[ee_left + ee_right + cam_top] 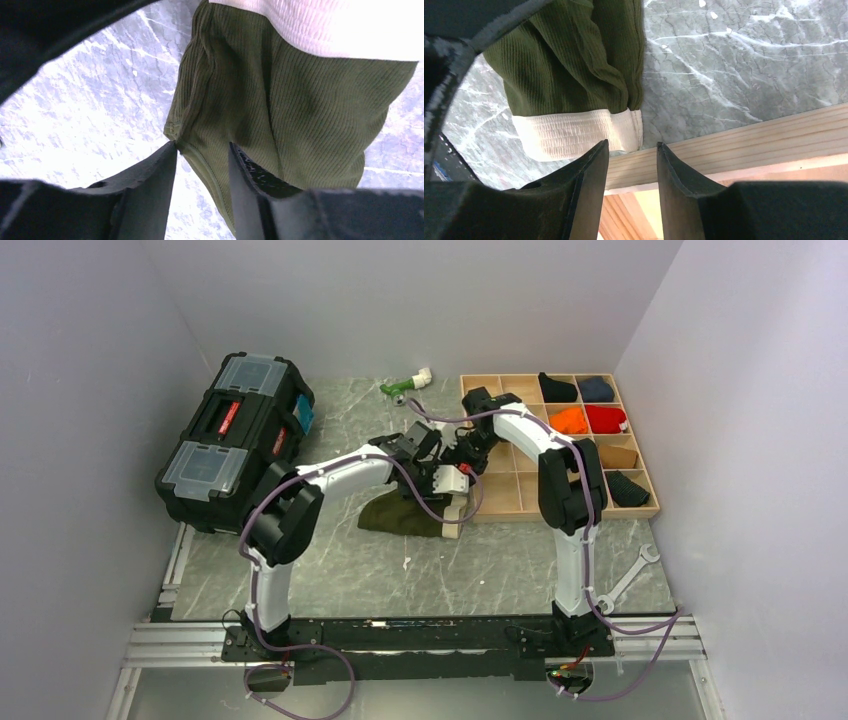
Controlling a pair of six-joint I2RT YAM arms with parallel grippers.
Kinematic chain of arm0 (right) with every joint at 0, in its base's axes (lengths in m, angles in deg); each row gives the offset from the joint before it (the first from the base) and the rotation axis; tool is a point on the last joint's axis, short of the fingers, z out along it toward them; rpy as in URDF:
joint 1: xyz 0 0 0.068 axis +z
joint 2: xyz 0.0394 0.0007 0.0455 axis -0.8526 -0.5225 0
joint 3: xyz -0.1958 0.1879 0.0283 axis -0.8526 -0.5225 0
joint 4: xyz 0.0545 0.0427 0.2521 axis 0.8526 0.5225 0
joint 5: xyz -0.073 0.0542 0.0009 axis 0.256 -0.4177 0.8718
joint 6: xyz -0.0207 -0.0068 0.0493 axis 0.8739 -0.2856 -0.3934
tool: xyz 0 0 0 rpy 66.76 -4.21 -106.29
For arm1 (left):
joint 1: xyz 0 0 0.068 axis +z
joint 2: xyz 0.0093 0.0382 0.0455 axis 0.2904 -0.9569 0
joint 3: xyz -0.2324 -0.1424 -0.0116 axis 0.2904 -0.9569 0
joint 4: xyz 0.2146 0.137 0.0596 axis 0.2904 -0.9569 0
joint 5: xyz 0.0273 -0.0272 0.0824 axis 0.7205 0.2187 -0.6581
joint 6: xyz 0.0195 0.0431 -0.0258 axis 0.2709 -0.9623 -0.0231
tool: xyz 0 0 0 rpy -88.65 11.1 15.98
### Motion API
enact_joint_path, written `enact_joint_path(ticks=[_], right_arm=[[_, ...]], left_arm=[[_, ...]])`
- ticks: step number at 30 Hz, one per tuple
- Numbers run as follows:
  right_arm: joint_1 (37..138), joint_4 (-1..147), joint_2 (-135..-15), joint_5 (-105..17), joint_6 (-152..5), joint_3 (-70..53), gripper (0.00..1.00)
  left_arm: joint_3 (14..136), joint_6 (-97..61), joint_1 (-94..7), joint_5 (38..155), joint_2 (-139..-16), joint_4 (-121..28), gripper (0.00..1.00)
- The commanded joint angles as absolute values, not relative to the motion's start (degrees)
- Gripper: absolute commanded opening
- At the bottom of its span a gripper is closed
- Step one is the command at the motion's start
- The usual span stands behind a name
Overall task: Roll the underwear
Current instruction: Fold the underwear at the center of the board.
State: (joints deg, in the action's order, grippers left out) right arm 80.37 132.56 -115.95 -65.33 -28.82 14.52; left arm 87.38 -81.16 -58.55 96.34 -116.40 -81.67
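Both left gripper [202, 147] and right gripper [631, 145] stand spread — underwear [400, 515] lies left-to-right, waistband [574, 132] toward the tray [749, 142].

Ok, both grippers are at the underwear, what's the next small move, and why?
Probably ease the left gripper down and close it on the edge of the underwear. Its jaws stand open with that olive edge showing between them. The cloth lies unrolled on the table, and the cream waistband is at the opposite end, beside the open right gripper, so a roll could start here.
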Motion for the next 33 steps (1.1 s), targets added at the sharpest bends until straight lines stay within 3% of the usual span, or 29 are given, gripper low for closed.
enact_joint_path(ticks=[1,15,33], right_arm=[[80.93,136.12,-112.06,-68.32,-27.80,14.07,0.42],[82.72,135.70,-113.46,-68.10,-28.41,15.33,0.38],[84.97,133.10,-114.59,-60.70,-28.91,13.24,0.24]], left_arm=[[87.50,-77.84,-57.08,96.28,-111.72,-76.16,0.49],[80.48,-73.98,-56.04,97.51,-102.44,-70.32,0.99],[67.80,-71.02,-54.75,100.52,-89.59,-66.56,0.99]])
